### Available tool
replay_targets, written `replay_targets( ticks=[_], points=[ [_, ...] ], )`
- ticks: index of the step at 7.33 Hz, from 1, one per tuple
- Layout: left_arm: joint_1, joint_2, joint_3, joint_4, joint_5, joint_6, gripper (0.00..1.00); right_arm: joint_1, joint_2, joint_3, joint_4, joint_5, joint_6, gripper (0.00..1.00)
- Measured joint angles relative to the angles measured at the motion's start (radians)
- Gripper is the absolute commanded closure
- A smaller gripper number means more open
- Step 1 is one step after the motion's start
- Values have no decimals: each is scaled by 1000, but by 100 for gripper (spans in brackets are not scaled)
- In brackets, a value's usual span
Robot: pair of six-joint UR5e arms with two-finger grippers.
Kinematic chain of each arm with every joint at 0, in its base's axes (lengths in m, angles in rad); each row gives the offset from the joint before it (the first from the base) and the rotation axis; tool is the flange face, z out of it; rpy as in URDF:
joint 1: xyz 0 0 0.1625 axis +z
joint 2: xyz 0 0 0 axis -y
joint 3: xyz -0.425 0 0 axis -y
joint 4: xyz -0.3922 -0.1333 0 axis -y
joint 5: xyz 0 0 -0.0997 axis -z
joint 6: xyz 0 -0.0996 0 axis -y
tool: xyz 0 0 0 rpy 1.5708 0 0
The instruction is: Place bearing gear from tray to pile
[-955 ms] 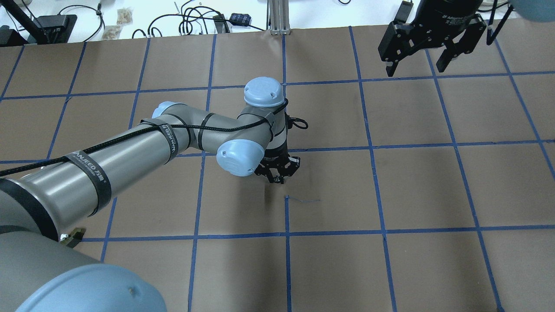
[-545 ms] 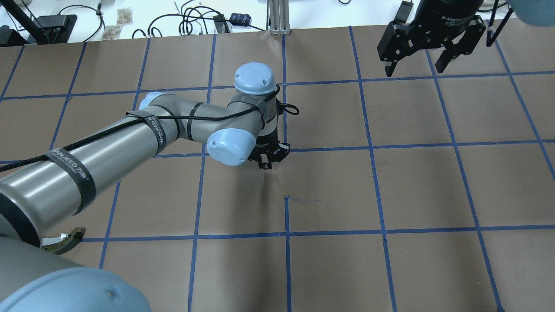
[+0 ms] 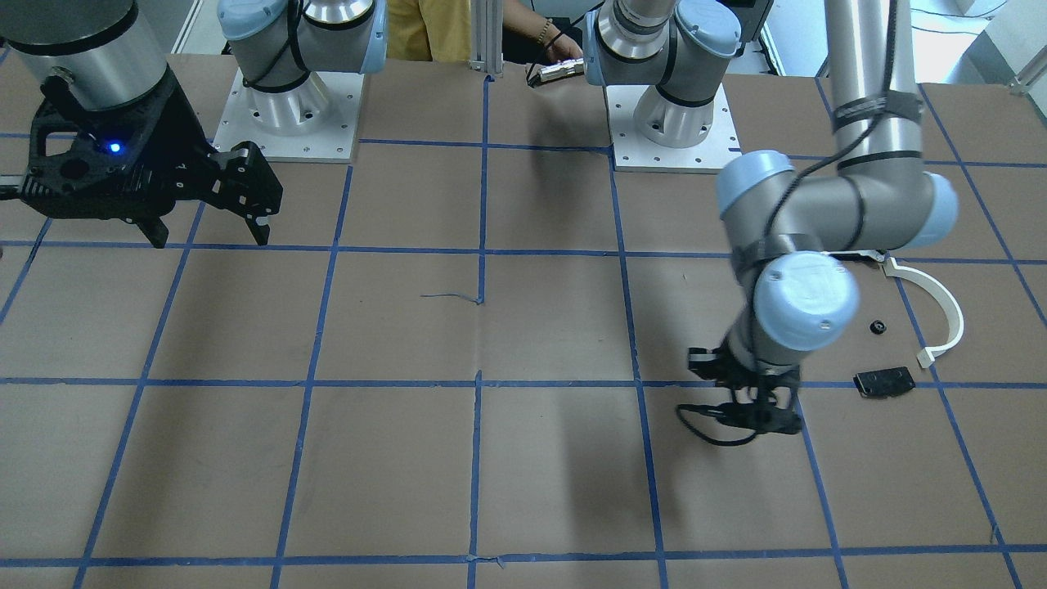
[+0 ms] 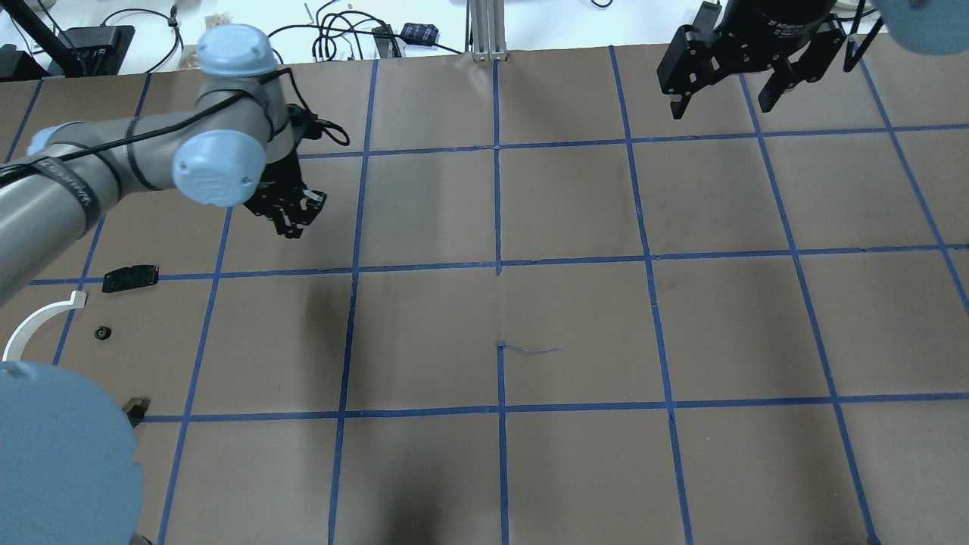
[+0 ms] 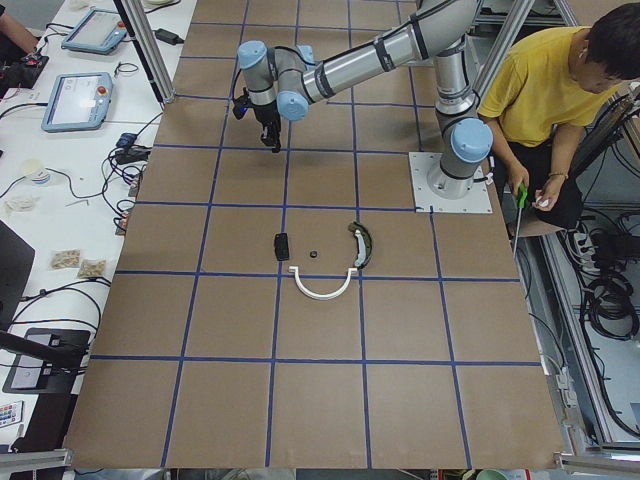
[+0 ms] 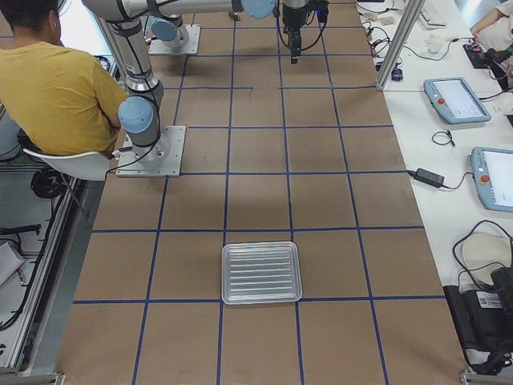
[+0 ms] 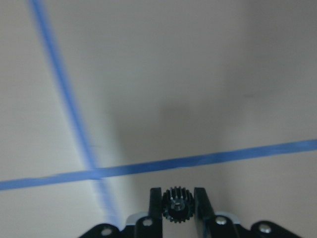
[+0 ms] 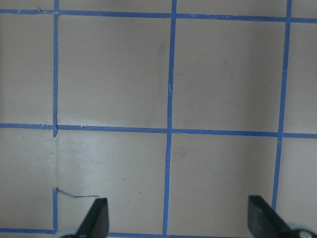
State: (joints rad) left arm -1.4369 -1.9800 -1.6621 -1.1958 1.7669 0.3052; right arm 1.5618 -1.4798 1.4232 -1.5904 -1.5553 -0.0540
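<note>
My left gripper (image 4: 292, 222) is shut on a small black bearing gear (image 7: 177, 204), which sits between the fingertips in the left wrist view. It hovers above the brown table, to the right of and beyond the pile. The pile lies at the table's left: a white curved strip (image 4: 34, 322), a flat black plate (image 4: 130, 277), a small black part (image 4: 101, 332) and a dark arc piece (image 4: 135, 409). The pile also shows in the front view, with the strip (image 3: 941, 307) and the plate (image 3: 883, 382). My right gripper (image 4: 723, 98) is open and empty, high over the far right.
The silver tray (image 6: 261, 273) lies at the table's right end and looks empty. Blue tape lines (image 4: 497, 265) grid the brown table. Cables and devices lie beyond the far edge (image 4: 341, 34). A person in a yellow shirt (image 5: 545, 90) sits behind the robot.
My left arm has swung left and away from the robot, carrying the gear from the table's middle to near the pile. The right gripper has barely moved.
</note>
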Motion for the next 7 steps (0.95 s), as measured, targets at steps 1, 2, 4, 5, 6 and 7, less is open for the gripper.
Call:
replay_targets(
  ticks=[1, 2, 4, 5, 6, 7],
  points=[
    [118, 4, -4, 1, 13, 122, 100, 1, -3, 15, -14, 1, 1, 0],
    [241, 1, -7, 3, 18, 249, 100, 1, -6, 23, -19, 3, 1, 0],
    [399, -8, -27, 5, 17, 382, 100, 1, -8, 27, -21, 4, -2, 0],
    [436, -13, -52, 7, 16, 396, 100, 1, -8, 28, -21, 4, -2, 0],
    [465, -19, -79, 14, 15, 400, 100, 1, -8, 28, -20, 4, -3, 0],
    [487, -28, -97, 21, 13, 403, 100, 1, -8, 29, -20, 4, -3, 0]
  ],
)
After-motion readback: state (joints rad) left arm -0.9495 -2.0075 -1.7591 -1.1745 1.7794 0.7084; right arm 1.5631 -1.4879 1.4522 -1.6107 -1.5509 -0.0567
